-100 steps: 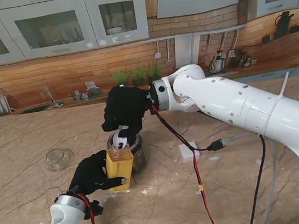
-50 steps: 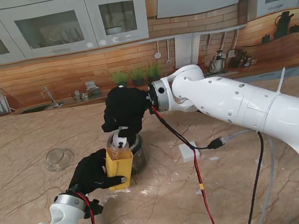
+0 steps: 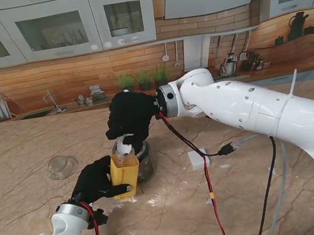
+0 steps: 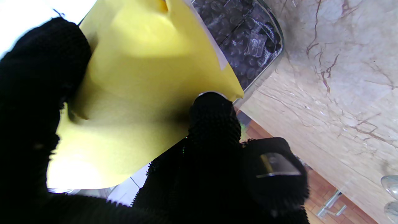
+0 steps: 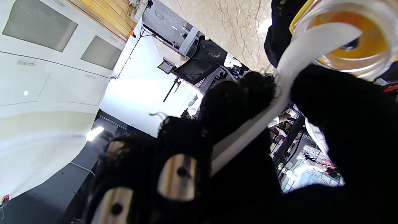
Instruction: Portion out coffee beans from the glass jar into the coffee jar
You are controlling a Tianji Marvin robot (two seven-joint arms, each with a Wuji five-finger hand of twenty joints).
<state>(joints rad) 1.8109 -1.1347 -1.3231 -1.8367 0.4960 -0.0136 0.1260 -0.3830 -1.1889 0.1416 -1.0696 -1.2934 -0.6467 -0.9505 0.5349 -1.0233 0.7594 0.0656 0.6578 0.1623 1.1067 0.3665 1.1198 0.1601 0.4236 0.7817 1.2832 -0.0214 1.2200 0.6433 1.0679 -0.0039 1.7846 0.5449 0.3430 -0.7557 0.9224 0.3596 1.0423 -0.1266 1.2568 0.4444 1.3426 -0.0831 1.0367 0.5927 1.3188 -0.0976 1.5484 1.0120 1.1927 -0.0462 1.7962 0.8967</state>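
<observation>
Left hand: our left hand (image 3: 97, 180), in a black glove, is wrapped around the yellow-labelled coffee jar (image 3: 125, 174) left of centre in the stand view; in the left wrist view its fingers (image 4: 214, 124) press on the yellow label.

Right hand: our right hand (image 3: 131, 115), also gloved, hangs over the jar mouth at frame centre and grips a white scoop (image 3: 124, 146); the right wrist view shows the white handle (image 5: 248, 130) pinched between the fingers.

Coffee jar: it is held above the marble surface (image 3: 19, 158), upright as far as we can tell, its open clear rim (image 5: 377, 67) facing up.

Glass jar: the glass jar (image 3: 144, 159) sits just behind and to the right of the coffee jar, touching or nearly touching it; the left wrist view shows dark beans (image 4: 245, 43) inside.

Scoop: its bowl sits at the coffee jar's mouth. We cannot tell whether it holds beans.

Change from earlier frame: the scoop bowl now shows all white at the jar mouth, where a dark patch showed on it half a second ago. Both hands and both jars are placed as before. The black plug (image 3: 227, 149) on the cable has shifted slightly.

Other items: a clear glass lid (image 3: 62, 166) lies at mid-left, well apart from the jars; a small white block (image 3: 197, 158) lies right of them beside a red cable (image 3: 209, 187).
</observation>
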